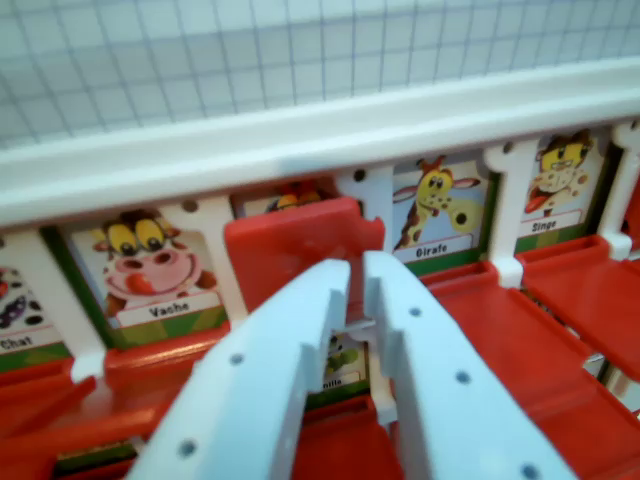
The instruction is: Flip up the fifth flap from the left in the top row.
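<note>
1. The gridded white counter (300, 60) fills the top of the wrist view, beyond the long white rail (330, 130) of the game board.
2. Down in the foreground, the white gripper (358, 275) looms large, its two fingers (290, 350) drawn to a narrow slit with nothing clamped between them (tips almost meeting).
3. Here's the one to watch: the red flap (295, 250) stands just beyond the fingertips, partly raised and tilted, right under the rail. Whether the tips actually touch it, I cannot tell.
4. Behind that flap's top edge, a sliver of an orange animal card (290, 195) peeks out.
5. On the flap's left in the wrist view sits the cow card (150, 265), labelled "Vache"; further left, a card marked "Chat" (15, 320) is cut by the frame.
6. On the flap's right, the giraffe card (435, 210), then the monkey card (560, 180) reading "Singe".
7. Red flaps lying flat (500, 340) spread out below those right-hand cards.
</note>
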Controlling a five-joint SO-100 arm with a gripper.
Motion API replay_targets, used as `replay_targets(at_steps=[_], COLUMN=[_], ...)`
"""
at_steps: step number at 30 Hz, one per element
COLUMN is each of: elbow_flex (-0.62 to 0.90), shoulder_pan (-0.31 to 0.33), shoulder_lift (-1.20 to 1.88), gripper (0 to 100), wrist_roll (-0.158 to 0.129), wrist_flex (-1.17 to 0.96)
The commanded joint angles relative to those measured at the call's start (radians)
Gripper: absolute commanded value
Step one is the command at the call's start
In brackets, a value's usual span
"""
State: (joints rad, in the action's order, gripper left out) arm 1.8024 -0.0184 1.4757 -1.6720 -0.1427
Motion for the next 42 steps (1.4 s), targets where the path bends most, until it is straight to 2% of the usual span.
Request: replay_targets(at_steps=[1, 7, 11, 13, 19, 22, 27, 31, 35, 42], elbow_flex=[-0.161, -0.233, -0.183, -0.147, 0.063, 0.213, 0.405, 0.577, 0.638, 0.706], shoulder_pan=[0.005, 0.003, 0.0, 0.009, 0.037, 0.046, 0.038, 0.018, 0.017, 0.028], shoulder_lift=[-0.014, -0.06, 0.041, 0.115, 0.442, 0.646, 0.985, 1.292, 1.468, 1.701], gripper=[1, 1, 1, 1, 1, 1, 1, 1, 1, 1], wrist_roll=[0.009, 0.006, 0.028, 0.028, 0.031, 0.02, 0.021, 0.008, 0.009, -0.018], wrist_flex=[0.0, -0.018, -0.074, -0.11, -0.218, -0.273, -0.437, -0.535, -0.657, -0.787])
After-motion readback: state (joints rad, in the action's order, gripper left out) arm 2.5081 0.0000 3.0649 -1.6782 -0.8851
